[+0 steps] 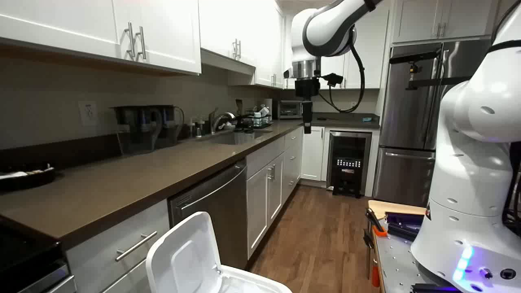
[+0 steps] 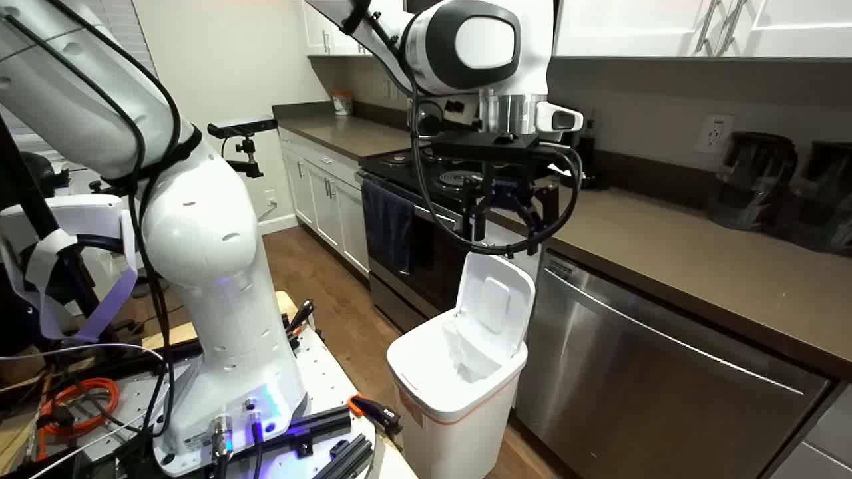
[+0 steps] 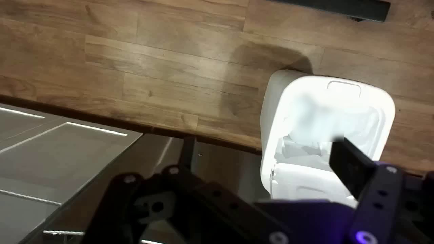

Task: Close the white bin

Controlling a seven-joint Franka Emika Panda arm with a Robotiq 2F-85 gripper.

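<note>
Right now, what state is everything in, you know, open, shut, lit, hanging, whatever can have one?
White bin: open
Lid: raised on its hinge
Gripper: open, holding nothing
Dishwasher: shut
Drawer by the dishwasher: shut
Oven: door shut
Dark towel: hanging down the oven front
Refrigerator: doors shut
Upper cabinets: doors shut
Lower cabinets: doors shut
Robot base light: lit, bluish
</note>
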